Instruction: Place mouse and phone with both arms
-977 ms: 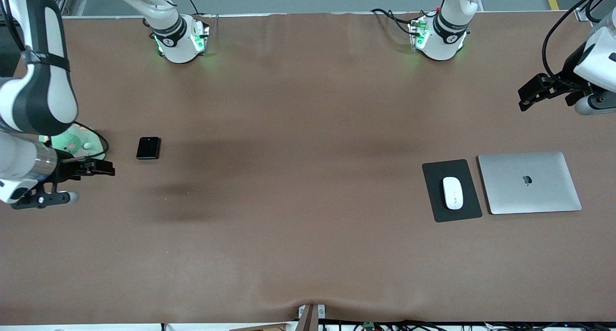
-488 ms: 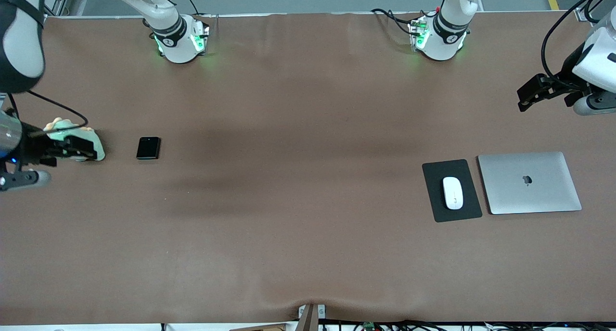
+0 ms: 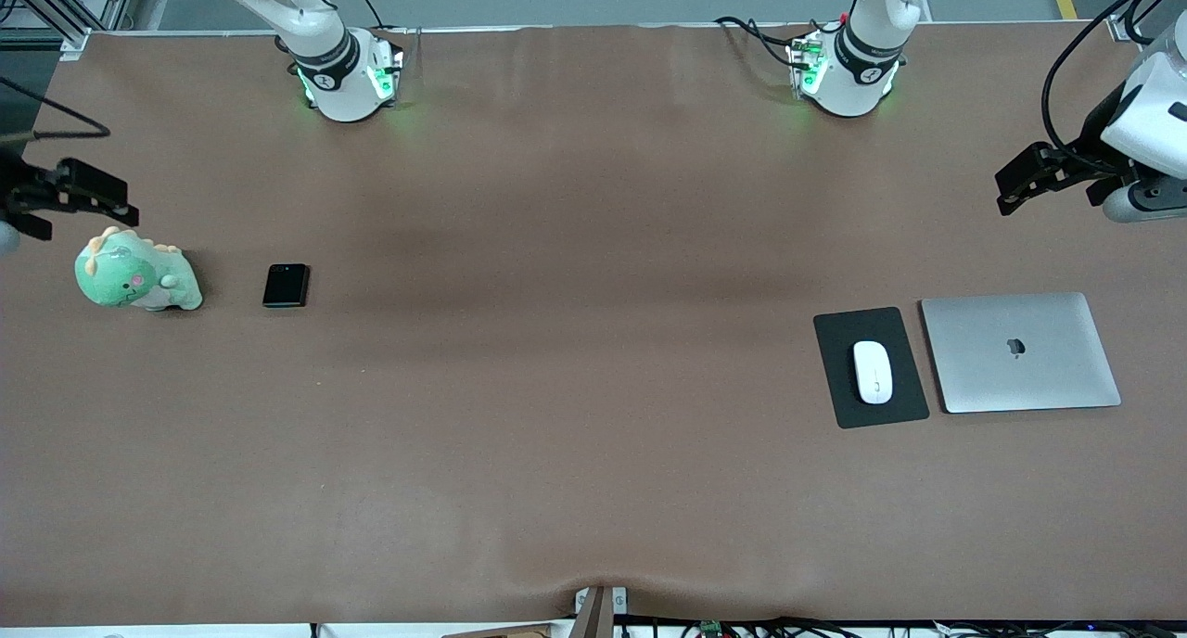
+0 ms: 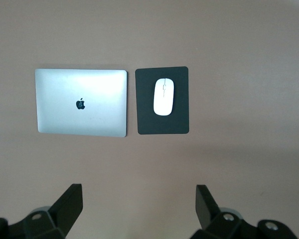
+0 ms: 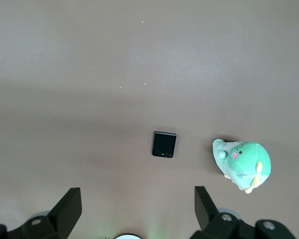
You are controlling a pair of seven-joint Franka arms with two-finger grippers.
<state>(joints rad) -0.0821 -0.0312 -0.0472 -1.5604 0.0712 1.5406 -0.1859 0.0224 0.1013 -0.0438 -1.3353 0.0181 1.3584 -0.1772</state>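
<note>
The white mouse lies on a dark grey pad toward the left arm's end of the table, and shows in the left wrist view. The black folded phone lies flat toward the right arm's end, and shows in the right wrist view. My left gripper is open and empty, up in the air over the table's end, apart from the mouse. My right gripper is open and empty, high over the table's edge near a plush toy, apart from the phone.
A closed silver laptop lies beside the pad, closer to the left arm's end. A green plush dinosaur sits beside the phone, closer to the right arm's end. Brown table between phone and pad is bare.
My right arm has lifted and drawn back toward its end of the table, uncovering the plush dinosaur. The left arm, the phone and the mouse have hardly moved.
</note>
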